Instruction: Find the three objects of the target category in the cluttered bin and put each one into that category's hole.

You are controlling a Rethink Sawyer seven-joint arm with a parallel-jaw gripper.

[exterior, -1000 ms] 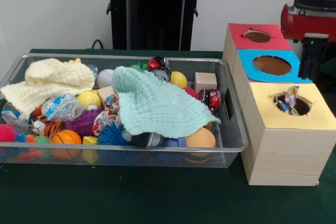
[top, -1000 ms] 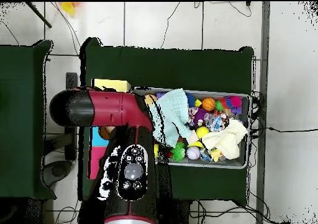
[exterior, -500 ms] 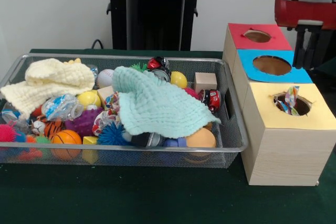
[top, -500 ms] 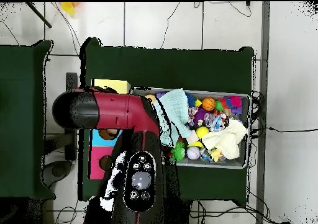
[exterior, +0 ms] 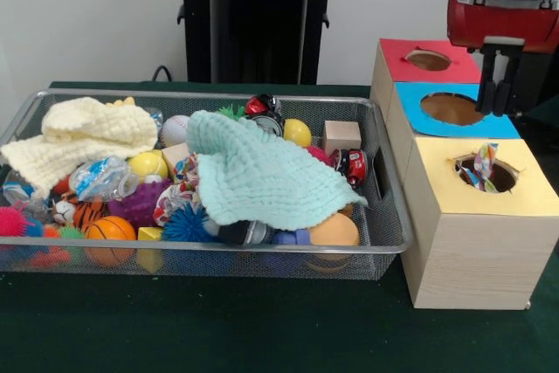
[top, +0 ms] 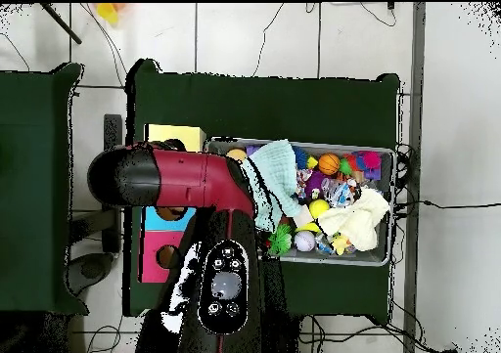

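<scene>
Front view: the gripper [exterior: 496, 93] hangs over the blue box [exterior: 454, 111], its dark fingers close together with nothing seen between them, though whether they are fully shut I cannot tell; the arm [exterior: 505, 15] above is cut off by the top and right edges. Three wooden boxes stand in a row just beside the wire-mesh bin [exterior: 384, 216]: the red box [exterior: 430, 60] farthest back, blue in the middle, the yellow box [exterior: 482, 216] nearest. Each has a round hole in its coloured lid; a crinkly, multicoloured wrapper [exterior: 483, 163] pokes out of the yellow box's hole. In the bin, a mint waffle-knit cloth [exterior: 262, 176] drapes over the middle and hides much beneath it. A fluffy cream cloth [exterior: 83, 133] covers the left rear corner. Around them show an orange basketball [exterior: 110, 231], a spiky blue ball [exterior: 186, 224], a knobbly purple ball [exterior: 140, 203], a smooth yellow ball [exterior: 297, 132], a plain wooden cube [exterior: 341, 135] and a red can [exterior: 355, 166]. Overhead view: the arm [top: 181, 178] covers most of the boxes and the bin's near end; parts of all three lids show, and the gripper is hidden beneath the arm.
</scene>
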